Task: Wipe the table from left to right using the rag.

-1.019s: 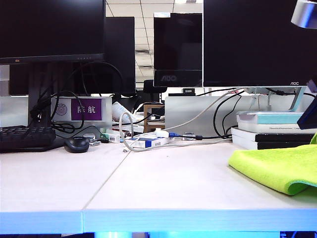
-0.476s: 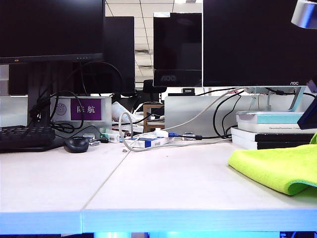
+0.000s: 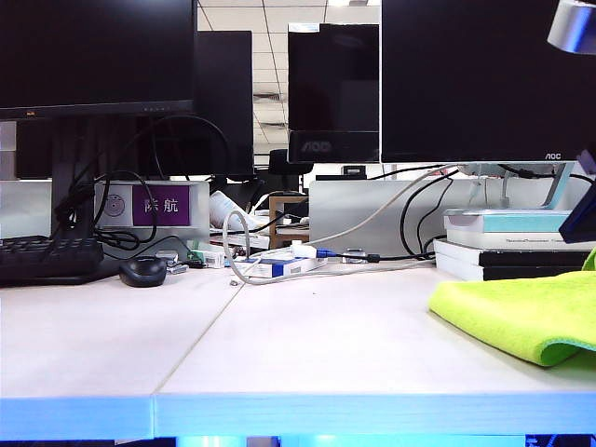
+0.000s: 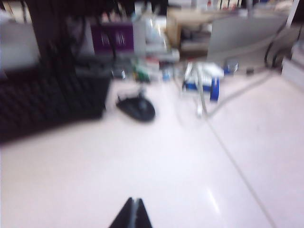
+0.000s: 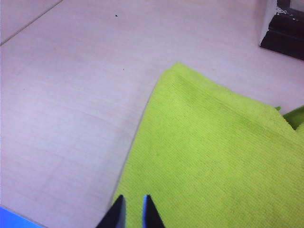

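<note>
The lime-green rag (image 3: 521,317) lies flat on the right end of the white table (image 3: 326,345), running off the exterior view's right edge. My right gripper (image 5: 133,198) hovers over the rag (image 5: 218,152) close to its edge; its jaws stand a little apart, with only flat cloth showing in the gap. Bare table (image 5: 71,95) spreads beside the rag. My left gripper (image 4: 135,199) is shut and empty above the bare left panel of the table (image 4: 142,166), in a blurred view. Only my right gripper shows in the exterior view, at its right edge.
At the back left sit a black keyboard (image 3: 47,259) and a black mouse (image 3: 144,271). Cables and a small white-blue box (image 3: 279,267) lie at the back middle. Stacked books (image 3: 503,247) stand behind the rag. Monitors line the rear.
</note>
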Controlling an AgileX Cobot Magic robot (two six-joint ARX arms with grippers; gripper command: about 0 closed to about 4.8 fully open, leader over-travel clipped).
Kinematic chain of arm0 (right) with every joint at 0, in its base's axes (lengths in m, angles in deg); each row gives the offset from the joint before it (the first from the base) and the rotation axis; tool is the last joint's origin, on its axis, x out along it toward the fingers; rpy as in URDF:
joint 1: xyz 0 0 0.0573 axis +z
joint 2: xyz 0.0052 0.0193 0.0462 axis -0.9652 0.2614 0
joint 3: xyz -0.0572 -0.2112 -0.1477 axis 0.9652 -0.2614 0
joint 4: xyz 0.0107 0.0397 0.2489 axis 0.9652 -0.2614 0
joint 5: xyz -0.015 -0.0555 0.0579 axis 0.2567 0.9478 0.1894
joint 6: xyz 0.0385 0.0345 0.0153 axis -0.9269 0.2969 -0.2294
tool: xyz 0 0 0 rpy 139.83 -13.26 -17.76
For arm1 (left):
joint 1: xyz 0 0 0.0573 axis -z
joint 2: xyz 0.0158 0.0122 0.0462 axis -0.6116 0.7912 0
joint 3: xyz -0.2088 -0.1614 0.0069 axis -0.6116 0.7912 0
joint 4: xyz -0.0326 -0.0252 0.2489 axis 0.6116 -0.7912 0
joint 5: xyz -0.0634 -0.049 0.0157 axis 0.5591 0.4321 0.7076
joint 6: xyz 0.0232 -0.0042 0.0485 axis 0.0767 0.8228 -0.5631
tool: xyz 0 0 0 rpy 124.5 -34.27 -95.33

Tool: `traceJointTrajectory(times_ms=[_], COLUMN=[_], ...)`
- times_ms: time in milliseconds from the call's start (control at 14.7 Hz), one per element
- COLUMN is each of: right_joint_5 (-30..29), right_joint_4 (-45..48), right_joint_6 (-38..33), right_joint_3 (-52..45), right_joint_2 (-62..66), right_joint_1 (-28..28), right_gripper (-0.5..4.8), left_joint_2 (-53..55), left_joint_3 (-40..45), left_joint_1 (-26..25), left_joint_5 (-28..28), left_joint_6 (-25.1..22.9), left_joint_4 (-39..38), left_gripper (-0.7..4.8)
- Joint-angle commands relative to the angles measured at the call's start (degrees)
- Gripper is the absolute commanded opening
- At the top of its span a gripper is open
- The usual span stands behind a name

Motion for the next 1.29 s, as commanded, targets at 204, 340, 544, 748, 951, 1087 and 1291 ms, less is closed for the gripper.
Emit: traceJointTrajectory(times_ms=[204, 340, 544, 748, 951, 1087, 1291], right_joint_5=[0.09, 0.09, 0.09, 0.09, 0.09, 0.07, 6.19], right_joint_4=[0.68, 0.70, 0.63, 0.66, 0.66, 0.92, 1.09], right_joint_6=[-0.22, -0.22, -0.22, -0.22, -0.22, -0.22, -0.24], right_joint_3=[0.15, 0.17, 0.17, 0.17, 0.17, -0.46, -5.31], right_joint_2=[-0.09, -0.09, -0.09, -0.09, -0.09, -0.76, -7.52], right_joint_1=[-0.04, -0.02, -0.04, -0.04, -0.04, -0.11, -4.90], right_gripper=[0.62, 0.62, 0.62, 0.62, 0.62, 0.62, 0.62], left_joint_2=[-4.50, -6.36, -6.36, -6.36, -6.36, -6.36, -6.36], left_joint_3=[16.81, 18.43, 18.43, 18.43, 18.43, 18.43, 18.43], left_joint_1=[-0.02, -0.39, -1.90, -1.99, -2.08, -2.08, -2.08], left_joint_5=[-3.96, -5.09, -3.58, -6.25, -6.34, -6.32, -6.36], left_joint_6=[3.76, 3.28, -2.23, -2.73, -2.73, -2.73, -2.73], left_joint_4=[11.72, 11.02, 10.99, 11.04, 11.06, 11.04, 11.06], left_gripper=[-0.04, -0.04, -0.04, -0.02, -0.02, -0.02, -0.02])
